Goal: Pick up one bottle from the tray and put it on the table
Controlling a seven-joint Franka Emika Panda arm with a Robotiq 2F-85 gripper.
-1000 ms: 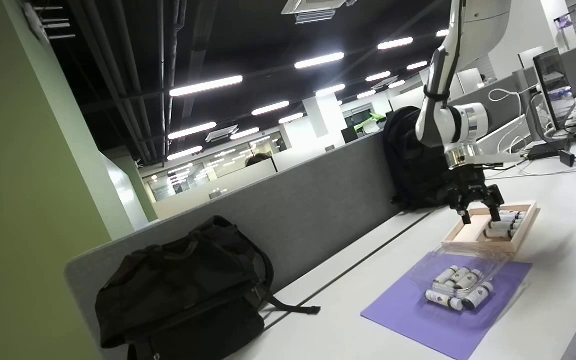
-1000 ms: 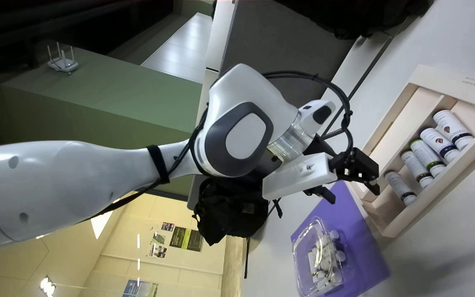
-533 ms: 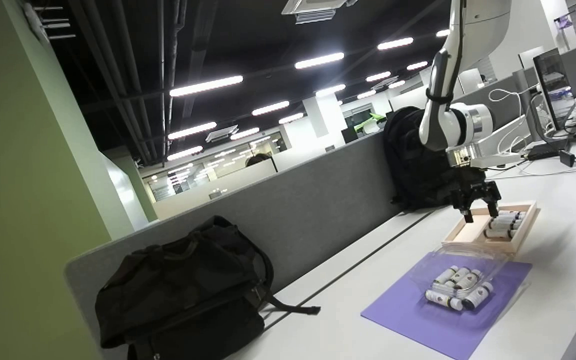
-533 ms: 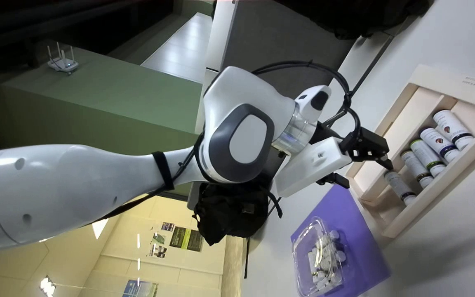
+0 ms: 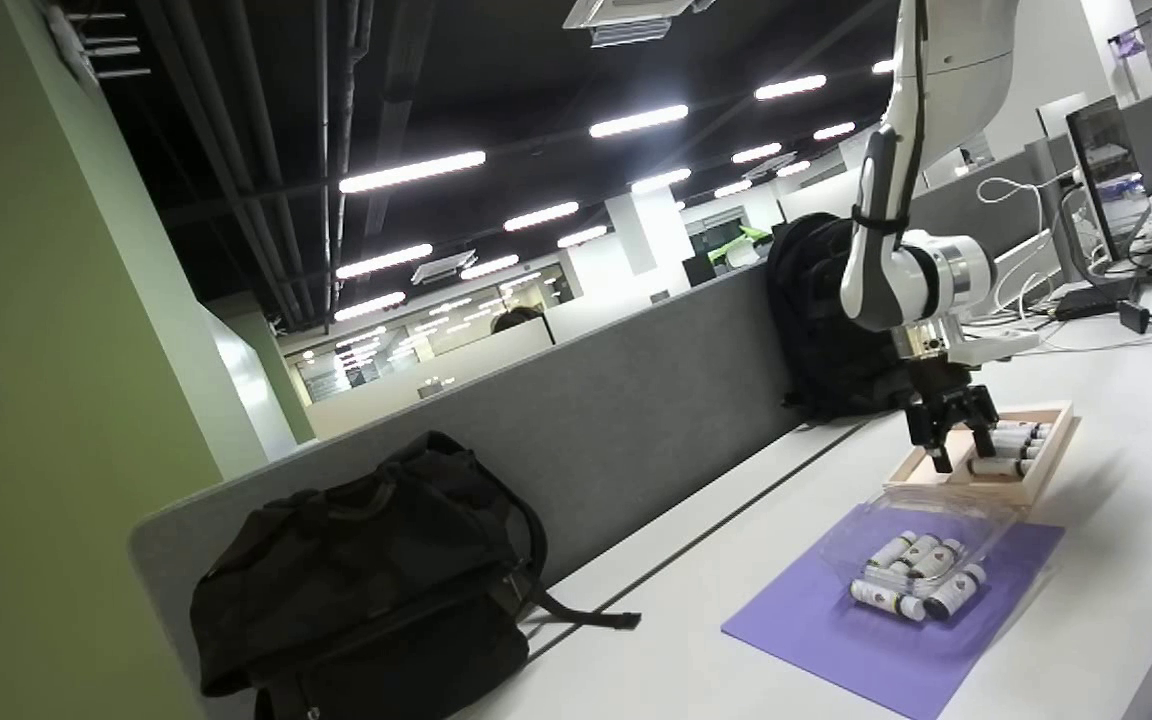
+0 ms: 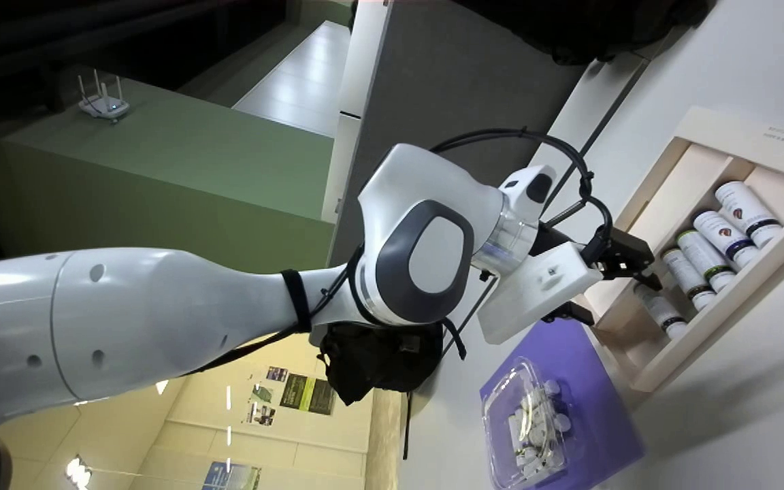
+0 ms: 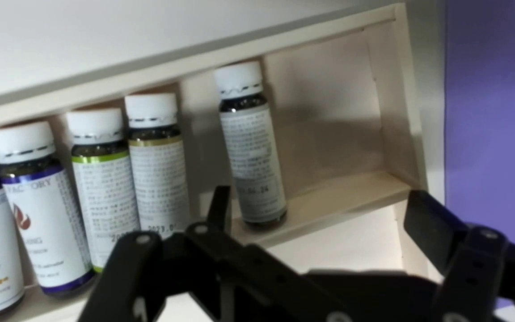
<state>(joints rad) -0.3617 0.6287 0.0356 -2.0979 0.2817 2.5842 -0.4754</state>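
Note:
The light wood tray lies on the pale table. It also shows in an exterior view and in the wrist view. Several white-labelled bottles lie side by side in one compartment; the other compartment looks empty. One bottle lies apart at the end near the purple mat; it also shows in an exterior view. My gripper is open and empty above the tray. In the wrist view my gripper has its left fingertip beside this bottle's lower end, which lies between the fingers near the left one.
A purple mat lies beside the tray. On it stands a clear plastic container with small bottles in and around it. A black backpack leans on the grey partition. Another black bag stands behind the arm.
My gripper has moved down and toward the tray, closer to the end bottle. It stays open. The bottles, tray and container have not moved.

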